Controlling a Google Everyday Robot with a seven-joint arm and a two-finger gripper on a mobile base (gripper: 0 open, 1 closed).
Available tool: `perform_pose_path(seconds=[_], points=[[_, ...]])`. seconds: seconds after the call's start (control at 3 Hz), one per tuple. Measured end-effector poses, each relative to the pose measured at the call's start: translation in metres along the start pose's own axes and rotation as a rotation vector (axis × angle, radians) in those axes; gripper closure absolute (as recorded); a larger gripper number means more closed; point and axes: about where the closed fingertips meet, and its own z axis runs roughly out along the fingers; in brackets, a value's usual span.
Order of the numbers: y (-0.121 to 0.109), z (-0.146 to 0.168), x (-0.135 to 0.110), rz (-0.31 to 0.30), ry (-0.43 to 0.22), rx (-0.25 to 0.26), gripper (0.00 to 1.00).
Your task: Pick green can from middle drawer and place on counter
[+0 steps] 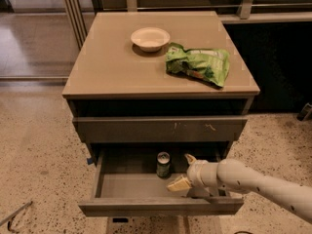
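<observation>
The green can [163, 165] stands upright on the grey floor of the open middle drawer [122, 185], its silver top showing. My gripper [184, 171] reaches in from the right on a white arm and sits just right of the can, inside the drawer. Its pale fingers [178, 183] are spread, one behind and one in front, and nothing is held between them. They are close to the can and I cannot tell if they touch it. The beige counter [107, 57] tops the cabinet above.
A white bowl [150, 38] and a wrinkly bright green snack bag [199, 64] lie on the counter. A shut drawer front with pale scratch marks [161, 128] sits above the open drawer. Speckled floor surrounds the cabinet; a dark wall stands to the right.
</observation>
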Motion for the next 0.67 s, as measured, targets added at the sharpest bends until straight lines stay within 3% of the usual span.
perform_pose_path(seconds=[0.67], points=[[-0.005,0.027,-0.003,0.010,-0.062,-0.005,0.19]])
